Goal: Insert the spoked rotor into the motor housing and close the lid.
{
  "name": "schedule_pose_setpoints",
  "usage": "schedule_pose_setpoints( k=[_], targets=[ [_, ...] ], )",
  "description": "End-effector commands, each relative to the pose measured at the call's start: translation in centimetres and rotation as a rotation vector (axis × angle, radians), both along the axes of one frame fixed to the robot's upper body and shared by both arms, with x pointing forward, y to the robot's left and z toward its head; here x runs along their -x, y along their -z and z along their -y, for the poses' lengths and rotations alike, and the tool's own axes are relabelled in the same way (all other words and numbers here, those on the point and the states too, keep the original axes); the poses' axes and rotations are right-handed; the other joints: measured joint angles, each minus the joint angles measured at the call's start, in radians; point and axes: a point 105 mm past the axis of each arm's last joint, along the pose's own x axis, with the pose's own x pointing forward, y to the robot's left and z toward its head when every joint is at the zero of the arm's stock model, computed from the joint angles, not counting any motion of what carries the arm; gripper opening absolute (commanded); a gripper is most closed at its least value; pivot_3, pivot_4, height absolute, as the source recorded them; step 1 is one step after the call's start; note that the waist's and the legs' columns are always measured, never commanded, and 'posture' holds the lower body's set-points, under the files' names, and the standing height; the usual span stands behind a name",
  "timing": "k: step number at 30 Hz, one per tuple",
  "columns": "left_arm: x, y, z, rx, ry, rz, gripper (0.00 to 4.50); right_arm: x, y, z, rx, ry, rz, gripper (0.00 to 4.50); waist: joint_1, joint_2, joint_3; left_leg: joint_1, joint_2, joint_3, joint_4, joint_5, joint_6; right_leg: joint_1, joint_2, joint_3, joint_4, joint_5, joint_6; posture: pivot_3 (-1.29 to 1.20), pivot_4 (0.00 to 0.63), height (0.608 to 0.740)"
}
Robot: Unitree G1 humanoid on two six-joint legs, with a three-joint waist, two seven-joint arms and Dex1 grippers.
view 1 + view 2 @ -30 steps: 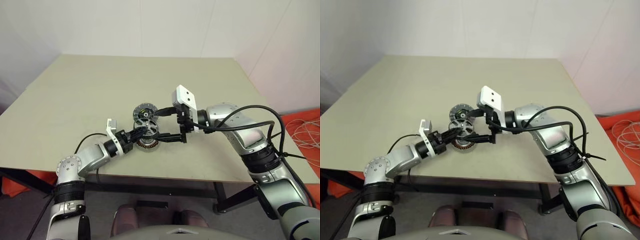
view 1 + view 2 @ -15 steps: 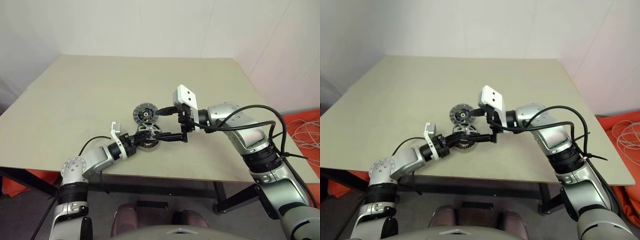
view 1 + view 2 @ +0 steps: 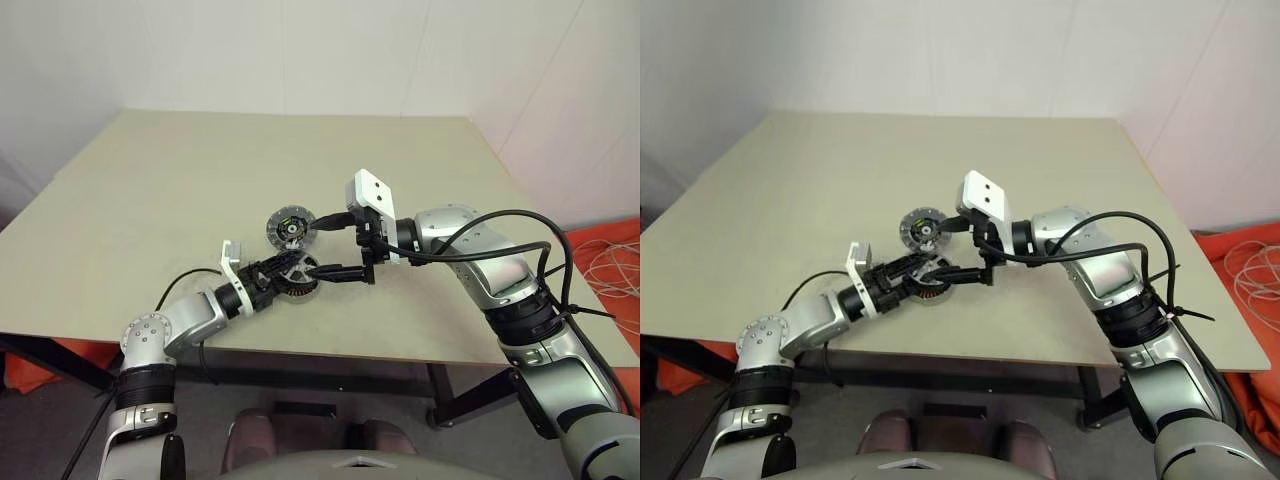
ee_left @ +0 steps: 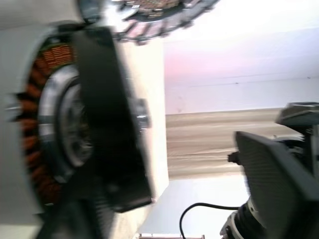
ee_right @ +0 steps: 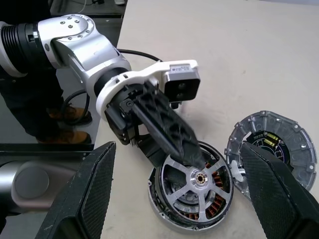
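Note:
The motor housing (image 5: 219, 211), silver-rimmed with copper windings, stands near the table's front edge. The spoked rotor (image 5: 197, 179) lies flat in its top, with windings showing between the pale spokes. My left gripper (image 3: 288, 275) is open at the housing's left side. One of its black fingers (image 5: 169, 127) reaches over the rotor's rim, and in the left wrist view the other stands far off from it. The lid (image 3: 290, 227), a dark patterned disc, lies on the table just behind the housing. My right gripper (image 3: 318, 248) hovers open to the right of both parts, holding nothing.
The beige table (image 3: 200, 170) stretches wide to the back and to both sides. Its front edge runs close below the housing. A black cable (image 3: 185, 280) trails from my left wrist over that edge.
My left gripper opened and let go of the rotor. The right arm stayed still.

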Motion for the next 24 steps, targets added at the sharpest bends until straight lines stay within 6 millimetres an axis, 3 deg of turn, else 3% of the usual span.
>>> schedule_pose_setpoints(
  k=[1, 10, 24],
  targets=[
    [0.1, -0.3, -0.2, -0.012, -0.006, 0.013, 4.47, -0.3, -1.3, 0.3, -0.031, 0.009, 0.048, 4.50, 0.000, 0.000, 0.000, 0.001, 0.000, 0.000, 0.000, 0.000, 0.000, 0.000, 0.000, 0.000, 0.000, 0.000, 0.000, 0.00, 0.000, 0.740],
    [1.2, -1.5, -0.9, -0.021, -0.016, 0.031, 4.47, -0.1, -1.1, 0.3, -0.029, 0.006, 0.046, 4.50, -0.001, 0.000, 0.000, 0.002, 0.000, 0.000, 0.000, 0.000, 0.000, 0.000, 0.000, 0.000, 0.000, 0.000, 0.000, 0.00, 0.000, 0.740],
    [2.4, -1.3, -1.8, -0.061, -0.049, -0.019, 4.47, 0.0, -1.0, 0.1, -0.029, -0.007, 0.040, 4.50, 0.000, 0.000, 0.000, 0.001, 0.000, 0.000, 0.001, 0.000, 0.000, 0.000, 0.000, 0.000, 0.001, 0.000, 0.000, 0.00, 0.000, 0.740]
  ],
)
